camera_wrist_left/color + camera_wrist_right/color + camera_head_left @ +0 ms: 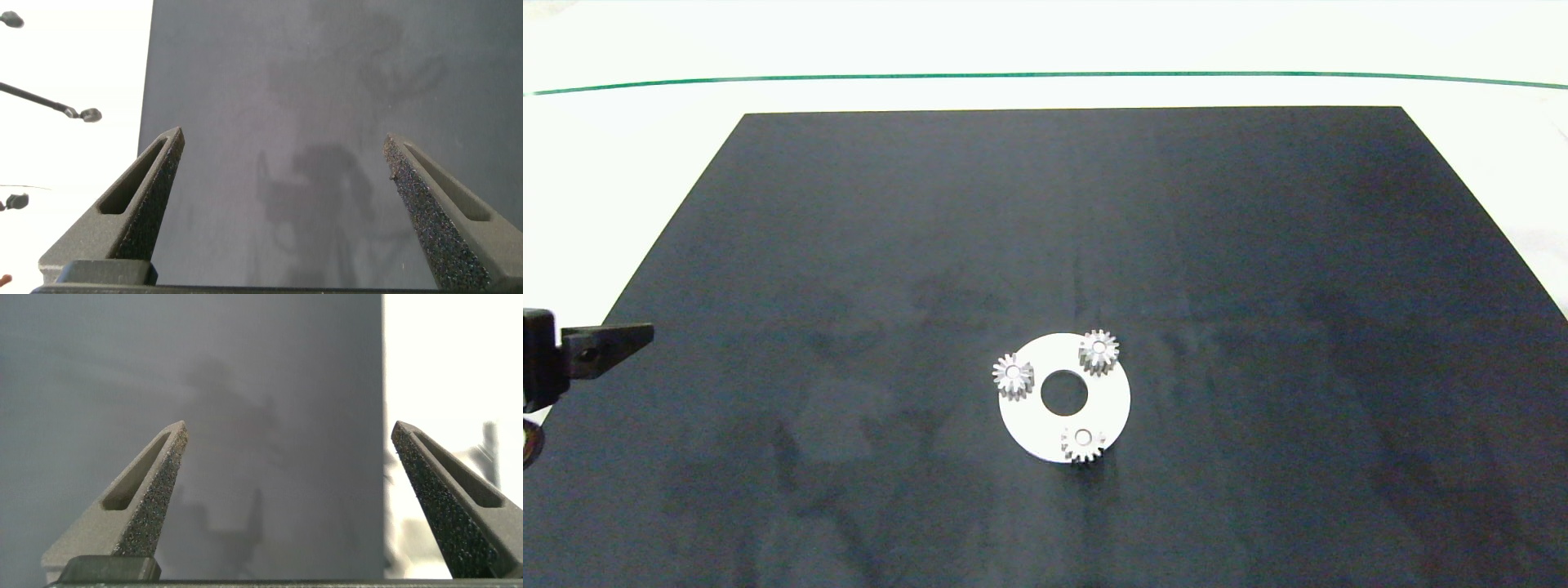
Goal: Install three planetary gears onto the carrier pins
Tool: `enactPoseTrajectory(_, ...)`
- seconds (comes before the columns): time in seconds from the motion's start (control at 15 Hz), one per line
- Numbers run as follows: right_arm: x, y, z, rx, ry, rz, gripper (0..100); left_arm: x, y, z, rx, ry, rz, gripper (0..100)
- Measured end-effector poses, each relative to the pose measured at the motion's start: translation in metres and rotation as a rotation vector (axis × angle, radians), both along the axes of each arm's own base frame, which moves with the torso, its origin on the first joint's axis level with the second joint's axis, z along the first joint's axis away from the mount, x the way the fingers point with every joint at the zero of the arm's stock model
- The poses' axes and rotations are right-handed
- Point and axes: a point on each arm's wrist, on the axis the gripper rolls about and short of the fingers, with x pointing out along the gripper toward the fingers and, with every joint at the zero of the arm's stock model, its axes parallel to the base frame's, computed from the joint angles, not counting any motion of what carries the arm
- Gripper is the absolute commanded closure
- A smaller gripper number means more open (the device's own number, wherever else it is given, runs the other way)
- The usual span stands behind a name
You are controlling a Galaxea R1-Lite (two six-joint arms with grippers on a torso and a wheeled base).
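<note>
The left gripper (282, 151) is held wide open and empty at the mat's (1258, 245) left edge, the right gripper (286, 441) likewise at its right edge, while the three planetary gears (1098, 352) are seated on the carrier pins (1083, 437) of the white disc (1115, 400) at the near centre.

The table (1045, 33) has a white top with a thin green line (1045, 75) running across its far part. A large dark mat (1176, 245) lies flat on the table and covers most of the working area. On the mat, near its front centre, a white disc (1115, 400) with a large centre hole lies flat. No other item lies directly on the mat.
</note>
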Motion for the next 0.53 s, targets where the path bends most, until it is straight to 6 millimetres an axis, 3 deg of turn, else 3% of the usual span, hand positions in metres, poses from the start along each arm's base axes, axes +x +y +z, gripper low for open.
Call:
enactPoseTrajectory(0.2, -0.010, -0.011, -0.032, -0.021, -0.021, -0.110, 0, -0.039, 0.006, -0.005, -0.010, -0.075, 0.006, 0)
enactPoseTrajectory(0.53, -0.058, -0.018, -0.059, -0.005, -0.173, -0.191, 0, -0.105, 0.016, -0.022, -0.019, -0.232, 0.003, 0)
